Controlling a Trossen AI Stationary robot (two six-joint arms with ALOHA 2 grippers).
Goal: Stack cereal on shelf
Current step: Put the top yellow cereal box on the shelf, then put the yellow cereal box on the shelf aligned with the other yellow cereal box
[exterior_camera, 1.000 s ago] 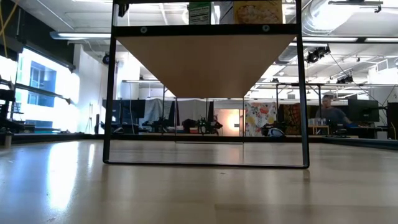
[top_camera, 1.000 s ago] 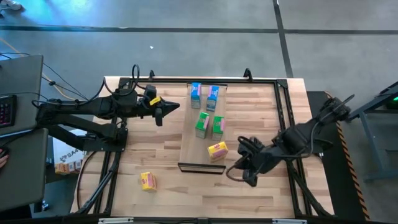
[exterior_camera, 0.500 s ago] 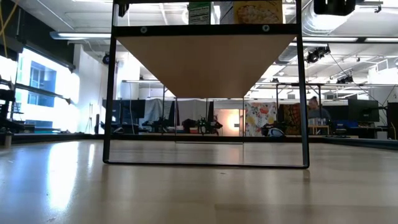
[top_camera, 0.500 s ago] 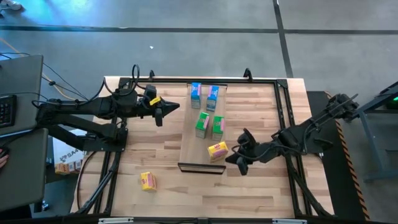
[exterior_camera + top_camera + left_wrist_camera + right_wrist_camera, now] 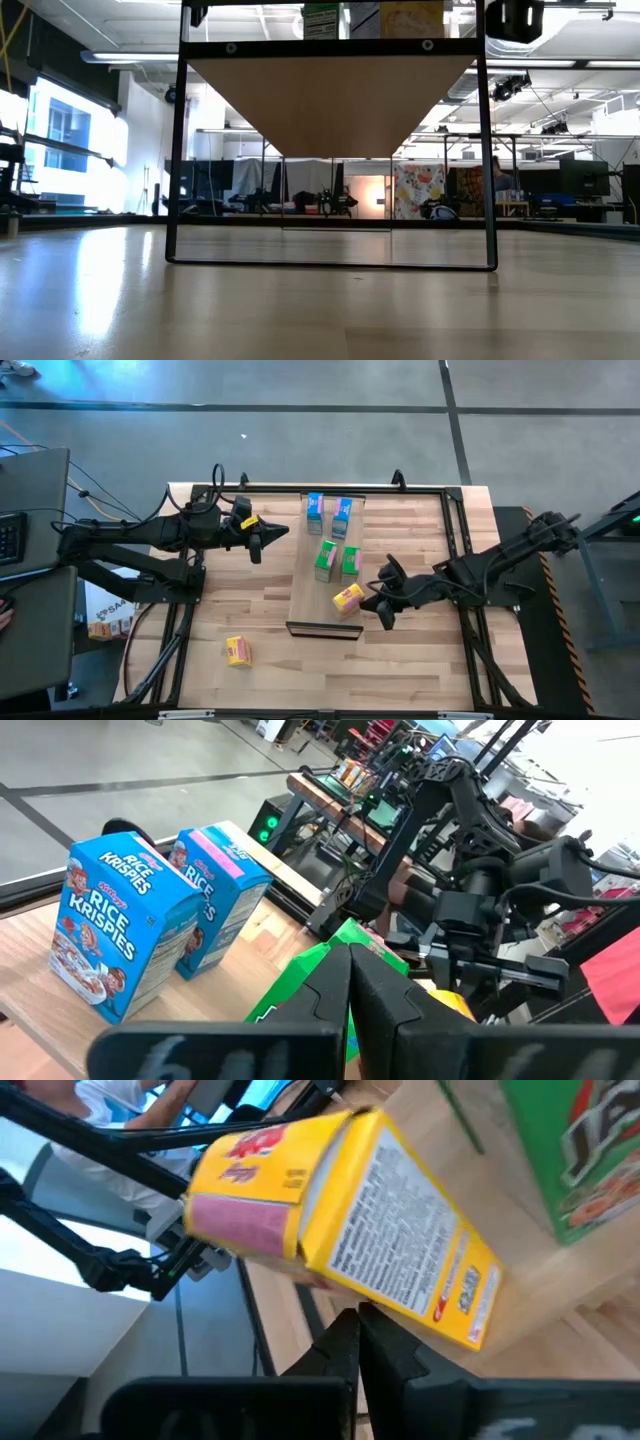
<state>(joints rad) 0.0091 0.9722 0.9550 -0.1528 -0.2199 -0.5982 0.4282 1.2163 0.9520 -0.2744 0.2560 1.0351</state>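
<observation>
yellow cereal box point(image 5: 348, 599) lies tilted on the near end of the shelf point(image 5: 303, 600), just beside the right gripper point(image 5: 383, 603), whose fingers are pressed together on nothing and point at the box's side, so any nudge would likely run along the shelf's width. the second yellow box point(image 5: 238, 650) lies on the tabletop point(image 5: 300, 670), well apart and nearer the left arm, whose left gripper point(image 5: 262, 538) is also closed empty beside the shelf; two blue rice krispies boxes point(image 5: 329, 514) and two green boxes point(image 5: 337, 561) stand on the shelf, and whether the right fingertips touch the box is hidden.

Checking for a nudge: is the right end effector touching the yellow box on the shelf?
Cannot tell: in the high view the right end effector sits beside the yellow box, no gap or contact plain.
</observation>
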